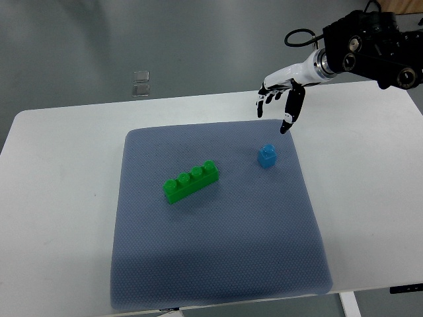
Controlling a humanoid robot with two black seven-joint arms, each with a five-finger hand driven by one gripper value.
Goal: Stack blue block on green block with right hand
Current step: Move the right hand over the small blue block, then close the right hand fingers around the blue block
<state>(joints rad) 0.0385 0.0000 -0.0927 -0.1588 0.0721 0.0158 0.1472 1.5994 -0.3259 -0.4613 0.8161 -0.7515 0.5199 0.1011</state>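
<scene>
Fingers (293, 109) of the right hand (281, 92) hang spread and empty at one o'clock from the blue block (267, 156), apart from it. White desk (370, 185) carries a grey-blue mat (218, 257) with open margins at the back and sides. Green block (192, 181) lies at eight o'clock from the blue one, well apart, bare mat between them.

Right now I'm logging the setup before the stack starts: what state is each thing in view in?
Small blue plastic block: upright on the mat, untouched.
Long green four-stud plastic block: lying diagonally on the mat, nothing on it.
Blue-grey fabric mat: flat on the white table.
Right hand: open, raised behind the blue block, holding nothing.
</scene>
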